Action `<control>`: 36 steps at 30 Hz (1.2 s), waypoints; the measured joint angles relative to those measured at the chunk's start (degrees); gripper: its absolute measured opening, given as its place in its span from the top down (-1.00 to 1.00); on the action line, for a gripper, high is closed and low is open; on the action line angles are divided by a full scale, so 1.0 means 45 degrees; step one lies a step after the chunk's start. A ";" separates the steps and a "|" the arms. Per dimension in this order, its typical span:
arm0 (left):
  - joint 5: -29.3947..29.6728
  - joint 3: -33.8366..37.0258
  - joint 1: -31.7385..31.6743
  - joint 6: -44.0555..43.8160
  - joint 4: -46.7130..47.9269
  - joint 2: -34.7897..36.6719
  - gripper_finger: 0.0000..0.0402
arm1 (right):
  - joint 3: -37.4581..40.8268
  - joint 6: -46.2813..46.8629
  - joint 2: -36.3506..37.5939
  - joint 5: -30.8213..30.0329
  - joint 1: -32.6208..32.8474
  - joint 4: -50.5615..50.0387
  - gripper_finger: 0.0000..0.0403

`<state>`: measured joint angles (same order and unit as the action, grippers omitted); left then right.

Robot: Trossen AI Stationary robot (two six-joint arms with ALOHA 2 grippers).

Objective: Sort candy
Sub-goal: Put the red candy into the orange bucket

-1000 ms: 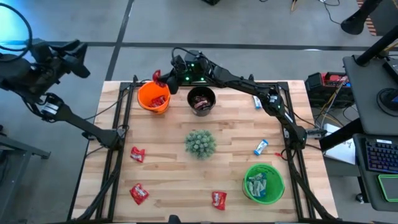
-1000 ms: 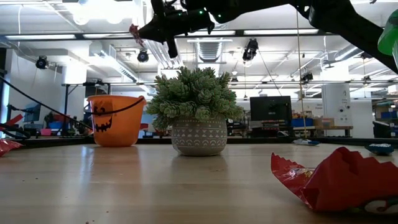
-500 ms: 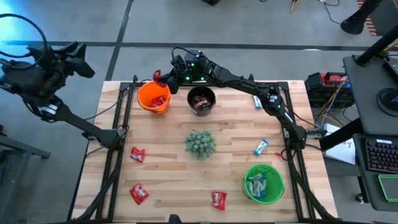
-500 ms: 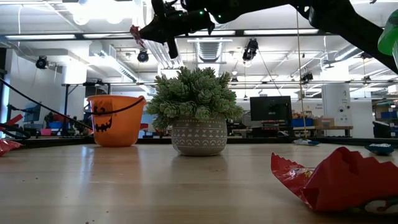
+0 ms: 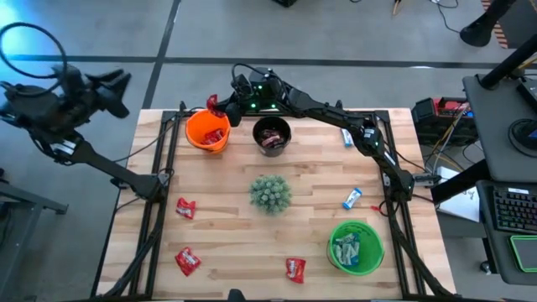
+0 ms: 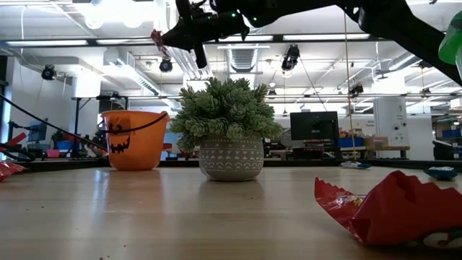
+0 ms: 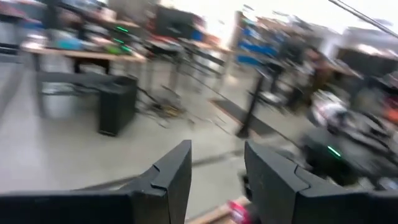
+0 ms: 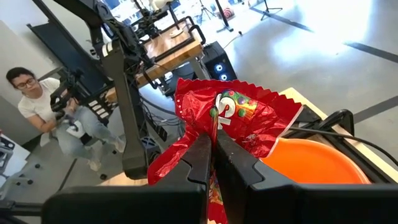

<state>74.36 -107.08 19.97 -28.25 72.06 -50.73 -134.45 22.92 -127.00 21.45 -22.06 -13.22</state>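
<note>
A red candy (image 8: 231, 121) is pinched between the pressed-together fingers of the right gripper (image 5: 216, 106), which is held above the far rim of the orange bucket (image 5: 206, 130) near the table's (image 5: 226, 218) far left corner. The left gripper (image 5: 113, 84) is held off the table beyond its far left corner, fingers (image 7: 171, 177) parted with nothing between them. Red candies (image 5: 186, 207) are scattered along the left and near edges, and light blue ones (image 5: 351, 199) lie by the right edge. A black bucket (image 5: 272, 134) and a green bucket (image 5: 356, 246) hold more.

Plant (image 5: 270, 193) between three buckets (image 5: 207, 131)
</note>
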 joint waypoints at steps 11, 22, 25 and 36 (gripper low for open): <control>-0.5099 0.0181 0.0005 -0.0625 -0.0001 -0.0609 0.35 | 0.0000 0.0131 0.0000 0.0005 0.0000 -0.0062 0.94; -0.3227 0.3238 0.0018 -0.1105 -0.0887 -0.1220 0.35 | 0.0000 0.0337 0.0004 0.0005 -0.0007 -0.0062 0.94; -0.2458 0.4404 0.0015 -0.0978 -0.1990 -0.1057 0.35 | 0.0000 0.0267 0.0005 0.0005 -0.0018 -0.0078 0.94; 0.0560 0.6639 -0.1114 -0.3066 -0.1689 0.0397 0.35 | -0.0005 0.0094 0.0005 0.0045 -0.0019 -0.0353 0.94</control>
<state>76.89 -77.21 14.96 -42.05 64.46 -48.95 -134.47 23.34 -126.98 21.66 -22.15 -14.81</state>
